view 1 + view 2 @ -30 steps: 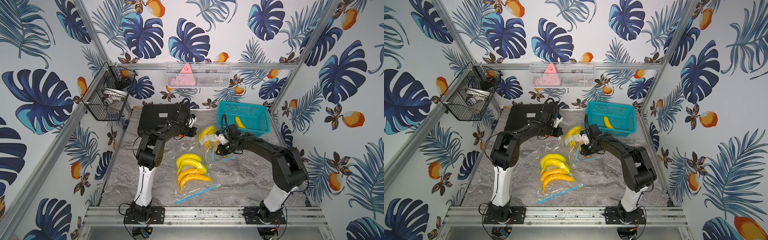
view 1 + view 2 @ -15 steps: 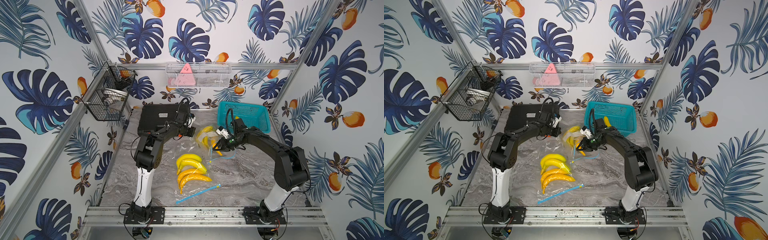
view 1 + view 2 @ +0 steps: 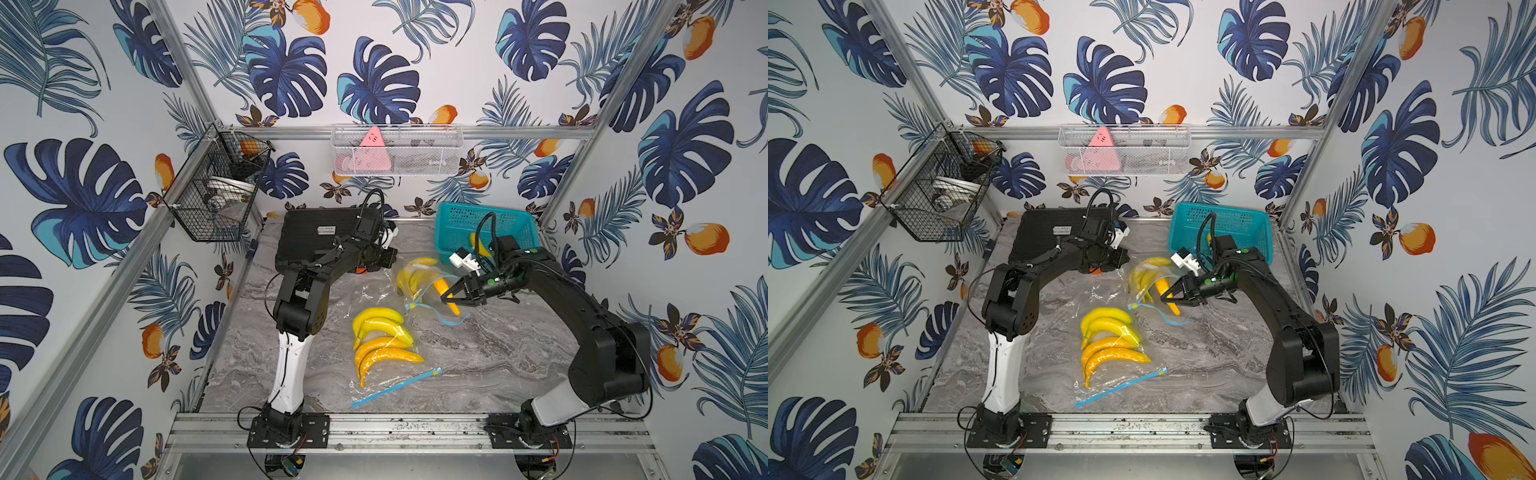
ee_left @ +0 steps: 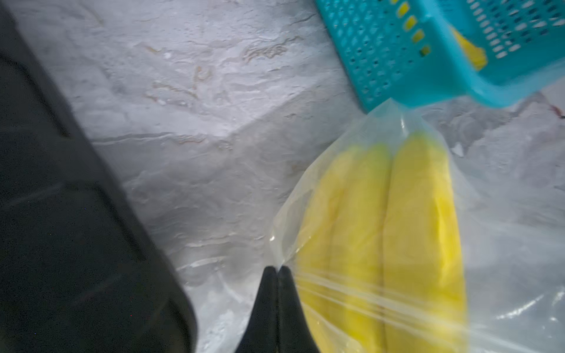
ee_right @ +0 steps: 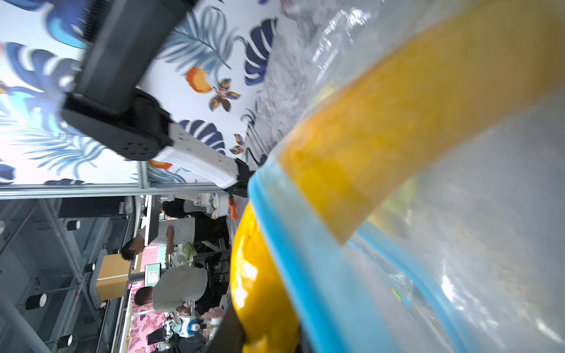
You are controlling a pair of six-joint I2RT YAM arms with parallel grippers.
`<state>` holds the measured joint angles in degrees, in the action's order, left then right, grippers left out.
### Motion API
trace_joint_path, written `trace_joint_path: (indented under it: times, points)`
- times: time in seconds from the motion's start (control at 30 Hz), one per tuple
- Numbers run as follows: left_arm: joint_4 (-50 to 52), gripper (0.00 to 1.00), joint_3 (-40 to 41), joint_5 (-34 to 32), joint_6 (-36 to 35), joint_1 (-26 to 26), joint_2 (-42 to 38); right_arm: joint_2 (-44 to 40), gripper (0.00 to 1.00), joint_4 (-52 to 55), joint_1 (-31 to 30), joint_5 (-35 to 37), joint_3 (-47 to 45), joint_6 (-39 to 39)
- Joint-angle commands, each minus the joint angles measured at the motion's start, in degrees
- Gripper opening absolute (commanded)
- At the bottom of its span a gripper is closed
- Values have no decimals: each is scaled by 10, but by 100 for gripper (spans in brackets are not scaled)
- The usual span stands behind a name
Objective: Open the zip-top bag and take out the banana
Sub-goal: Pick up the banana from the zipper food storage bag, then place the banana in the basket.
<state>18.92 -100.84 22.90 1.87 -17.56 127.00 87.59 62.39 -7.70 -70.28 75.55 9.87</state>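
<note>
Left jaws, shut tight on an edge of the clear zip-top plastic bag point(image 4: 360, 198), seemingly anchor it. Right jaws, barely parted, clamp the orange-yellow banana point(image 3: 444, 291), half out through the blue-zippered mouth.

It was a robotics lab: an aluminium frame point(image 3: 519, 133) with leaf-print panels point(image 3: 374, 83), two robot arms point(image 3: 296, 307) bolted to a base rail point(image 3: 407, 432), and people point(image 5: 171, 290) at workbenches beyond.
</note>
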Motion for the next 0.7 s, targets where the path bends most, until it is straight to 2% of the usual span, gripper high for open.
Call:
trace_joint_path:
  times: [0.0, 0.13, 0.23, 0.33, 0.43, 0.57, 0.67]
  points:
    - [12, 0, -3, -99, 6, 11, 9, -46, 8, 20, 74, -202, 0, 7]
    - [8, 0, 2, -97, 8, 10, 11, -53, 13, 6, 93, -232, 33, -27]
    - [10, 0, 0, -98, 8, 10, 15, -32, 13, 75, 92, -234, 52, 41]
    - [7, 0, 5, -99, 7, 10, 11, 0, 10, 159, 101, -235, 99, 141]
    - [8, 0, 9, -99, 4, 10, 8, 59, 10, 333, 105, -239, 187, 310]
    - [6, 0, 15, -94, 2, 10, 5, 126, 0, 341, 147, -253, 238, 320]
    - [0, 0, 24, -90, 1, 11, -1, 164, 6, 340, 168, -251, 274, 341]
